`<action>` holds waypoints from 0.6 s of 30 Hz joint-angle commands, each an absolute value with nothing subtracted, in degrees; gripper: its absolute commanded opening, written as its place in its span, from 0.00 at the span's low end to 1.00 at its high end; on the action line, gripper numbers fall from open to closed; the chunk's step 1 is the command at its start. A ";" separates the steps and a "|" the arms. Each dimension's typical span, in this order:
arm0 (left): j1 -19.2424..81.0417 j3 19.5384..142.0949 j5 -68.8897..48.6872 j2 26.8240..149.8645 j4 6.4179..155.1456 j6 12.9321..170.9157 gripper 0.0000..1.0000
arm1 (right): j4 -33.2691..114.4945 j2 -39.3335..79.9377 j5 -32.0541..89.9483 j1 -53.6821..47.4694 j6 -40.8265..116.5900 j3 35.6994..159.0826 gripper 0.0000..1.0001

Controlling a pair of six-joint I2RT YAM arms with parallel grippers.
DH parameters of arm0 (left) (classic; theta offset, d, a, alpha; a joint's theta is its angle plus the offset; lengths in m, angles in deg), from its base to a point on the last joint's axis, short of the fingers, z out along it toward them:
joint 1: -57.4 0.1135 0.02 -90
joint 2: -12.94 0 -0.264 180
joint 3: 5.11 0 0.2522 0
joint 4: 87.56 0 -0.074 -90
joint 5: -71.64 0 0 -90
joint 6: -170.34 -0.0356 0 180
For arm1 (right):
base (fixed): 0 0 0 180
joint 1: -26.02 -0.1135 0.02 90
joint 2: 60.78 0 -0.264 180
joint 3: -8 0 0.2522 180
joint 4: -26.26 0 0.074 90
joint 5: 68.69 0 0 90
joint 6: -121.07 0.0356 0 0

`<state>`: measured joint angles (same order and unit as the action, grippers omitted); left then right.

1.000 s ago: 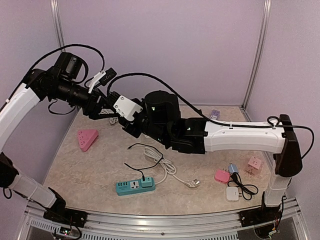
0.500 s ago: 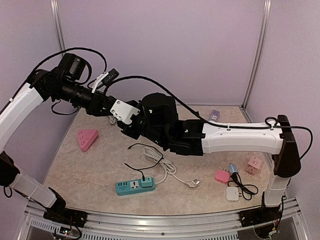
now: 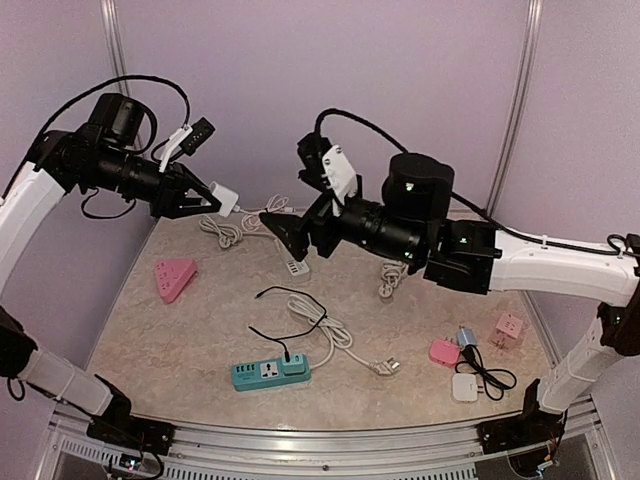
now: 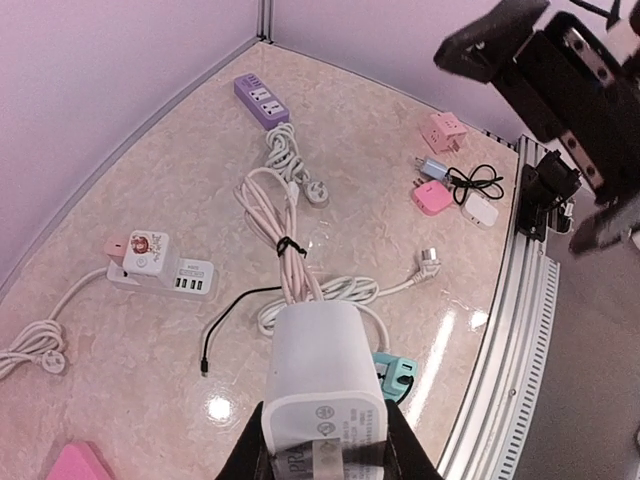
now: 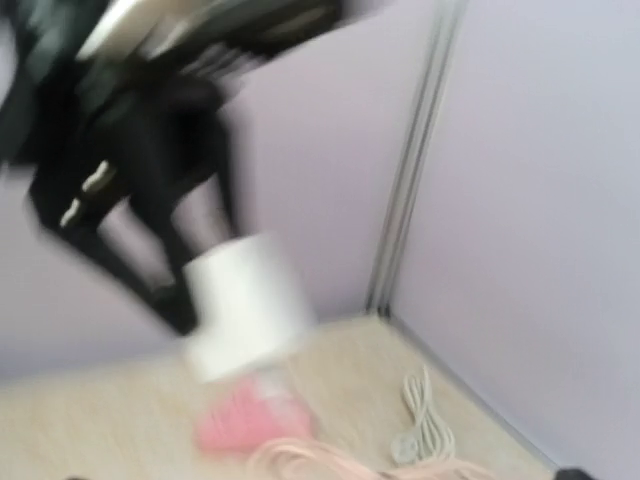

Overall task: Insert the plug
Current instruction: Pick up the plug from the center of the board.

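Observation:
A white boxy plug (image 3: 226, 199) hangs in the air at the back left, with my left gripper (image 3: 212, 200) shut on its base. In the left wrist view the plug (image 4: 320, 360) sticks out between the two dark fingers (image 4: 250, 450), high above the table. My right gripper (image 3: 283, 232) faces it from a short way to the right, open with nothing in it. The blurred right wrist view shows the plug (image 5: 245, 300) in the black left fingers; its own fingers are out of frame. A teal power strip (image 3: 270, 371) lies at the front.
Below lie a white USB strip (image 3: 296, 268), coiled white cords (image 3: 330, 335), a pink triangular block (image 3: 175, 277), and small pink (image 3: 444, 351) and white (image 3: 465, 387) adapters at the front right. A purple strip (image 4: 260, 95) sits by the back wall.
The plug passed from the right gripper to the left. The left shut on it and drew back left; the right opened and pulled away to the right.

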<state>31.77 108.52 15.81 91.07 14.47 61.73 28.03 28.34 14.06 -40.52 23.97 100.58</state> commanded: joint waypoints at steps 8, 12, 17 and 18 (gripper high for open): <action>31.51 119.84 5.36 87.98 14.39 58.25 0.00 | 19.42 22.26 28.94 -32.53 52.92 96.75 0.99; 24.32 119.63 -20.72 87.22 14.98 47.79 0.00 | 31.50 27.25 25.16 -31.62 63.34 108.14 0.92; 12.09 107.68 -57.75 85.20 30.60 21.77 0.00 | 46.55 33.12 25.32 -30.04 75.61 120.36 0.79; 10.79 102.14 -61.68 83.18 37.13 13.97 0.00 | 48.51 33.95 25.59 -29.97 76.76 122.08 0.77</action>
<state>15.47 113.75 -31.40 86.08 20.22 39.68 34.91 31.27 25.58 -31.08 65.15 115.51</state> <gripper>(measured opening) 0.233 0.798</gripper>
